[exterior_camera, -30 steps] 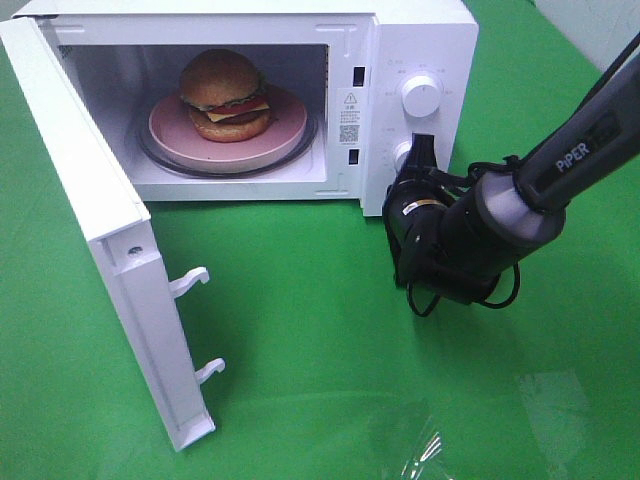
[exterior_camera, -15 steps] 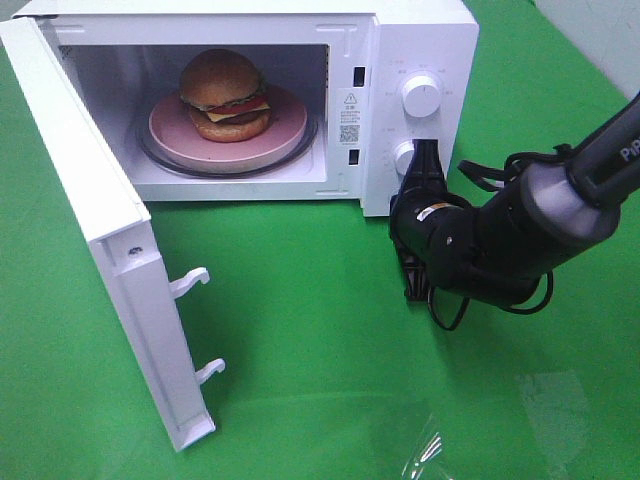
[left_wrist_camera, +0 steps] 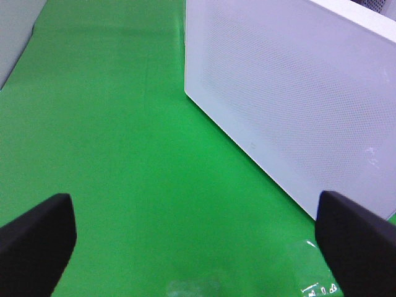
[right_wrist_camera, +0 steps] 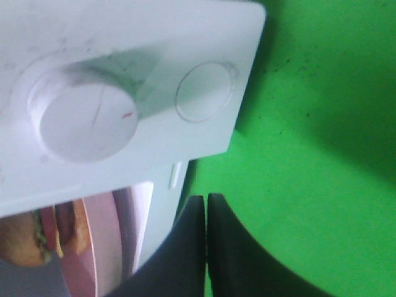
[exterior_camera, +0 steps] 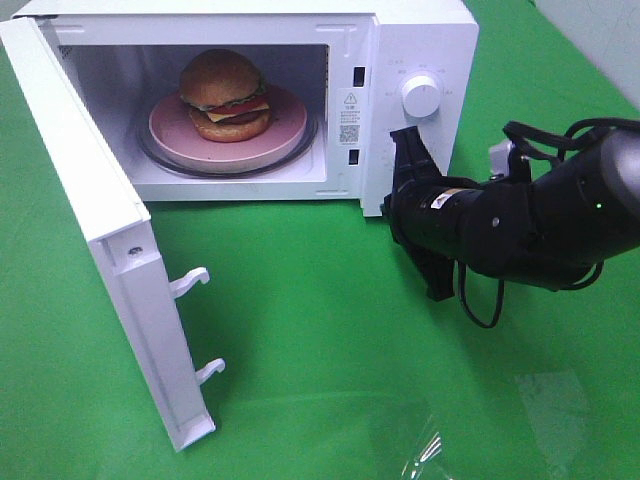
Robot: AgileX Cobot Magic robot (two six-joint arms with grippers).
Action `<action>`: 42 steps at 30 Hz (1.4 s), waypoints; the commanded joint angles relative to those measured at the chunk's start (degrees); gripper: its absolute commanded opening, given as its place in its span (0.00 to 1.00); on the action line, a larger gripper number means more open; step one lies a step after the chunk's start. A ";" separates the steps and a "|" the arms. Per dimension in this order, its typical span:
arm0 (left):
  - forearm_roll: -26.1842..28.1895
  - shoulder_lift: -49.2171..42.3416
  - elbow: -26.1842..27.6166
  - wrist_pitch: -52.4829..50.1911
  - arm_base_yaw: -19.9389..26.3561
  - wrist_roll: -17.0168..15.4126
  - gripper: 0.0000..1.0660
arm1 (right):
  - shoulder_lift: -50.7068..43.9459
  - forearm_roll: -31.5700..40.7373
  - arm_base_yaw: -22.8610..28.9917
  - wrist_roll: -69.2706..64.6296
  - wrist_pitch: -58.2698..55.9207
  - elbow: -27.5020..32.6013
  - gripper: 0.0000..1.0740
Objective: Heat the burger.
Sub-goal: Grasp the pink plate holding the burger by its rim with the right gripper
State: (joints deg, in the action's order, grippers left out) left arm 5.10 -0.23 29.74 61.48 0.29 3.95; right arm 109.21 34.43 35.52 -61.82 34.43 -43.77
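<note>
The burger (exterior_camera: 225, 95) sits on a pink plate (exterior_camera: 288, 130) inside the white microwave (exterior_camera: 420, 35), whose door (exterior_camera: 90, 230) stands wide open to the left. My right gripper (exterior_camera: 404, 142) is shut and empty, its tips in front of the control panel near its bottom left corner. In the right wrist view the shut right gripper (right_wrist_camera: 206, 203) points at the panel's edge, beside a knob (right_wrist_camera: 83, 120) and a round button (right_wrist_camera: 204, 93), with the burger (right_wrist_camera: 25, 244) at the side. My left gripper (left_wrist_camera: 195, 207) is open and empty over the green cloth.
A green cloth (exterior_camera: 320, 330) covers the table. The open door's two latch hooks (exterior_camera: 190, 282) stick out toward the middle. The left wrist view shows the door's perforated outer face (left_wrist_camera: 291, 93). A clear plastic scrap (exterior_camera: 425, 455) lies at the front edge.
My right arm has swung its wrist to the right and rolled; the shut gripper rose slightly and now covers the lower knob. The burger and door have not moved.
</note>
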 commanded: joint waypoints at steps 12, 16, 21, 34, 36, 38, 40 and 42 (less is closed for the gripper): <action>0.40 -0.97 -0.06 -0.17 0.11 -0.29 0.91 | -9.45 -9.34 -0.06 24.87 -20.34 -0.06 0.00; 0.40 -0.97 -0.06 -0.17 0.11 -0.29 0.91 | -11.00 -9.34 -0.06 33.00 -26.70 -0.23 0.00; 0.40 -0.97 -0.06 -0.17 0.11 -0.29 0.91 | -12.15 -9.34 -0.06 38.22 -29.79 -0.23 0.00; 0.40 -0.97 -0.06 -0.17 0.11 -0.29 0.91 | -16.10 -9.40 -0.06 55.63 -46.81 -0.97 0.02; 0.40 -0.97 -0.06 -0.17 0.11 -0.29 0.91 | -16.84 -10.49 -0.06 57.24 -48.53 -1.20 0.02; 0.40 -0.97 -0.06 -0.17 0.11 -0.29 0.91 | -17.25 -11.52 -0.06 57.75 -49.62 -1.38 0.02; 0.40 -0.97 -0.06 -0.17 0.11 -0.29 0.91 | -18.11 -13.24 -0.06 58.38 -51.11 -1.49 0.02; 0.40 -0.97 -0.06 -0.17 0.11 -0.29 0.91 | -18.62 -15.24 -0.06 59.36 -53.34 -2.12 0.03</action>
State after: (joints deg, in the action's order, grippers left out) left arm 5.10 -0.23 29.74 61.48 0.29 3.95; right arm 91.10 20.11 35.52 -3.67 -17.88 -45.49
